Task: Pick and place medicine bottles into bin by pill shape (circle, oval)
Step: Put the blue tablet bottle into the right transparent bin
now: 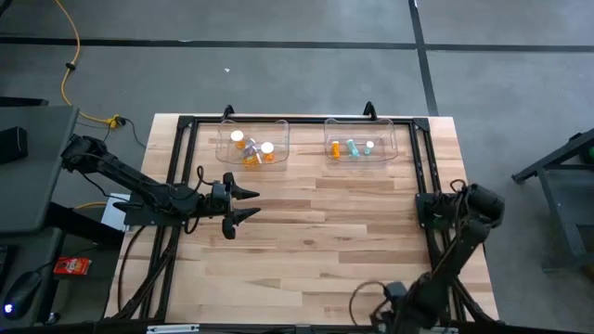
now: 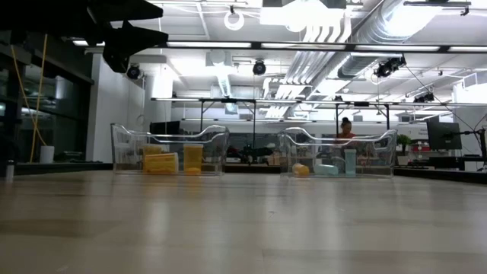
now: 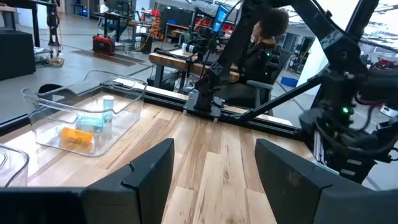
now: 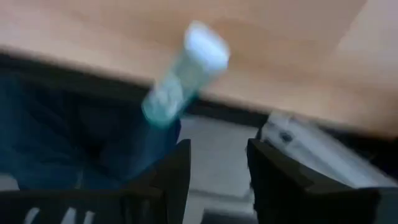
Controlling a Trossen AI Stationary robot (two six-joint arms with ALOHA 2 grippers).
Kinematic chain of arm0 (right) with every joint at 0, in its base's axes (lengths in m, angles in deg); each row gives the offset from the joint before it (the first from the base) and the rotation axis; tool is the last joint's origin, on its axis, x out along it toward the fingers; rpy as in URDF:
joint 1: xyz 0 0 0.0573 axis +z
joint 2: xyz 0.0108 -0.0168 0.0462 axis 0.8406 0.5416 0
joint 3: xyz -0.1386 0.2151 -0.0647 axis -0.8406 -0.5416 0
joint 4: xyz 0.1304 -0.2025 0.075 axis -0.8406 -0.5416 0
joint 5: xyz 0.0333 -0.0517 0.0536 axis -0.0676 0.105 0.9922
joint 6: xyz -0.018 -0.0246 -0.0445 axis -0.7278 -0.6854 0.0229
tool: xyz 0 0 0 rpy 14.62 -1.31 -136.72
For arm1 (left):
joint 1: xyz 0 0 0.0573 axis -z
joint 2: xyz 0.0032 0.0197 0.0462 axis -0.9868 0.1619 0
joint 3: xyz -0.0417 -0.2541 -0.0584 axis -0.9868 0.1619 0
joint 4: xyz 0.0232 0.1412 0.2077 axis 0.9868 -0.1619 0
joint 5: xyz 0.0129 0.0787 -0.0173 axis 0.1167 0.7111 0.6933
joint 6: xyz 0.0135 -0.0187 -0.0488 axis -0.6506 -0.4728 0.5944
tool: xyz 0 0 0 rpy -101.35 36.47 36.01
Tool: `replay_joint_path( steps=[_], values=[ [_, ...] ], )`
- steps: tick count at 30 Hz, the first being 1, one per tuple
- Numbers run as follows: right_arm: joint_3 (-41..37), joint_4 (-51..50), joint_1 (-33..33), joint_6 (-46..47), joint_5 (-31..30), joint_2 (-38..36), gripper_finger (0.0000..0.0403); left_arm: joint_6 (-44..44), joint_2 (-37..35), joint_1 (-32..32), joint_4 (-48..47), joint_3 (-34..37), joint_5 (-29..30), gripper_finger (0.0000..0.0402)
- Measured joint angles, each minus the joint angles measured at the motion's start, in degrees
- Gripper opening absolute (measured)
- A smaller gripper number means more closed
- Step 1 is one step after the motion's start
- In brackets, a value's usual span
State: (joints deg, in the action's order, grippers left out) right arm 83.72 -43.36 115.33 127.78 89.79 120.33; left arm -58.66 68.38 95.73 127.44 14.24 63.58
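Two clear bins stand at the table's far side. The left bin (image 1: 252,147) holds orange medicine bottles (image 1: 251,158). The right bin (image 1: 360,146) holds an orange bottle and pale teal ones (image 3: 93,119). My left gripper (image 1: 243,204) hovers open over the table's left part, pointing toward the right edge. My right arm (image 1: 464,211) stands at the right rail, its gripper pointing steeply down. In the right wrist view a pale teal bottle with a white cap (image 4: 186,74) shows blurred at the table's edge, beyond one fingertip. My right gripper (image 4: 217,165) has its fingers apart with nothing between them. My right gripper: I cannot tell whether it touches the teal bottle. The bottle's body end (image 4: 158,112) lies just past one fingertip (image 4: 180,155), outside the gap between the fingers, and blur hides the spot.
A black frame (image 1: 176,186) runs around the table's left, far and right sides. Bare wood (image 1: 325,241) lies between the arms and toward the near edge. A person (image 3: 267,37) sits beyond the table in the room.
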Motion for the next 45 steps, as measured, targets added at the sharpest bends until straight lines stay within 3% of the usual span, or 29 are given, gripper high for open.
replay_joint_path(
  steps=[5, 13, 26, 41, 45],
  values=[
    [0.42, 5.01, 0.35, -0.35, -1.30, 3.14, 0.0150, 0.04, 0.00, 0.00, 0.00, -0.02, 0.00, 0.0214],
    [7.24, -6.68, 0.83, -1.76, -4.31, 3.81, 0.0154, 0.13, 0.00, 0.00, 0.02, -0.02, 0.00, 0.0214],
    [7.67, -7.02, 0.28, -1.89, -5.57, 6.10, 0.0262, 0.17, -0.01, 0.00, -0.66, 0.00, 0.00, 0.0214],
    [7.67, -6.83, -0.77, -1.83, -5.21, 10.50, 0.0265, 0.15, 0.00, 0.00, -0.81, -0.02, 0.07, 0.0214],
    [7.67, -7.89, -0.74, -1.83, -5.11, 10.50, 0.0250, 0.17, 0.00, 0.00, -0.81, -0.02, 0.08, 0.0214]
  ],
)
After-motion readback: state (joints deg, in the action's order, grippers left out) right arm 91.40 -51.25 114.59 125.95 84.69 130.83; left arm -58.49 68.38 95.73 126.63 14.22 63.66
